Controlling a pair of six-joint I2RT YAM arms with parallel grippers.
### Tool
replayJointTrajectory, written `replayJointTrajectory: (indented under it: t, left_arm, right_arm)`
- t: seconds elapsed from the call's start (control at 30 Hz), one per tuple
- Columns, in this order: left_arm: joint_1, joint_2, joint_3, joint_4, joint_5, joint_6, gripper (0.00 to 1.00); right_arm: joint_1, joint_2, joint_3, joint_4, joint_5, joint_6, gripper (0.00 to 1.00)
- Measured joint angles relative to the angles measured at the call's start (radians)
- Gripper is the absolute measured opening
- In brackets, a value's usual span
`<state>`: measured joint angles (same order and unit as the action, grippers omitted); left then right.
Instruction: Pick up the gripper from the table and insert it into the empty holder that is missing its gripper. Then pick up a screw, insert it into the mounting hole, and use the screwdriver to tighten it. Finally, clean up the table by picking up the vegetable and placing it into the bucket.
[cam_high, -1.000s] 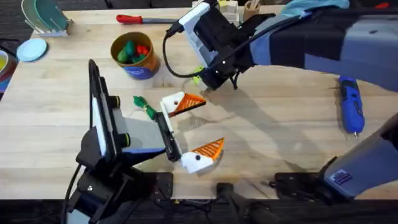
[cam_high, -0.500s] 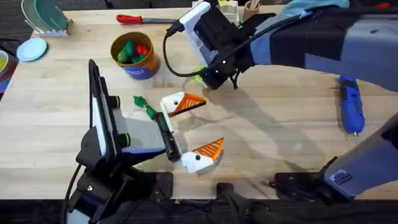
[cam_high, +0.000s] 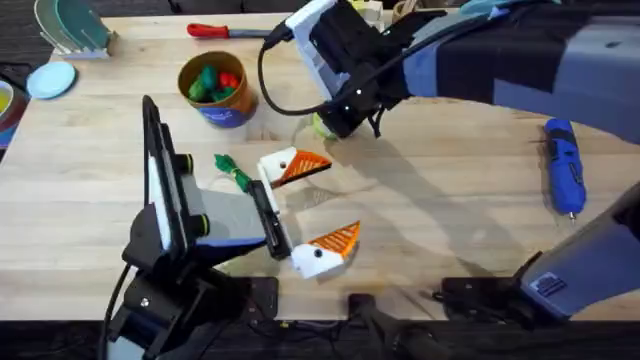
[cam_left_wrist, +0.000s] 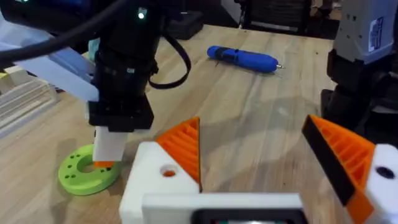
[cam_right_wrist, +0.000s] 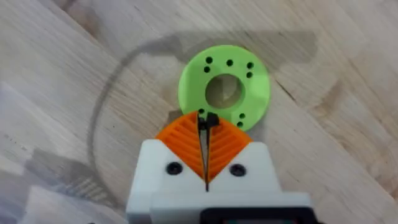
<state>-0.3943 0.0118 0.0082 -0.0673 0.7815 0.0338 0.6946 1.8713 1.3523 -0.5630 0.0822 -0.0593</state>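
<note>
My left gripper (cam_high: 335, 200) stands open over the table's middle. Each of its white holder blocks (cam_high: 272, 165) carries an orange ribbed gripper wedge (cam_high: 310, 165). The left wrist view shows a mounting hole (cam_left_wrist: 168, 171) in the near block. My right gripper (cam_high: 330, 125) reaches across and hangs over a green ring-shaped disc (cam_right_wrist: 225, 87), shut on a small dark screw (cam_right_wrist: 208, 121). The blue screwdriver (cam_high: 563, 170) lies at the far right. The thin green vegetable (cam_high: 232, 172) lies left of the claw. The orange bucket (cam_high: 217, 92) stands behind it, holding toy foods.
A red-handled tool (cam_high: 225, 31) lies along the far edge. A dish rack (cam_high: 70, 28) and a blue lid (cam_high: 50, 78) sit at the far left corner. The left arm's base and body (cam_high: 170, 230) fill the near left. Bare wood lies between the claw and the screwdriver.
My right gripper has shifted a little toward the far left and now covers more of the green disc. The left arm, vegetable and screwdriver have not moved.
</note>
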Motion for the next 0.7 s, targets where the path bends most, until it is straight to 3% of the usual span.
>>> replayJointTrajectory:
  t: [0.37,0.7]
  left_arm:
    - [0.000,0.000,0.000,0.000,0.000,0.000,0.991]
    - [0.000,0.000,0.000,0.000,0.000,0.000,0.991]
  right_arm:
    - [-0.057,-0.019,0.134,-0.218,0.000,0.000,0.007]
    - [-0.058,-0.214,0.287,-0.343,0.000,0.000,0.007]
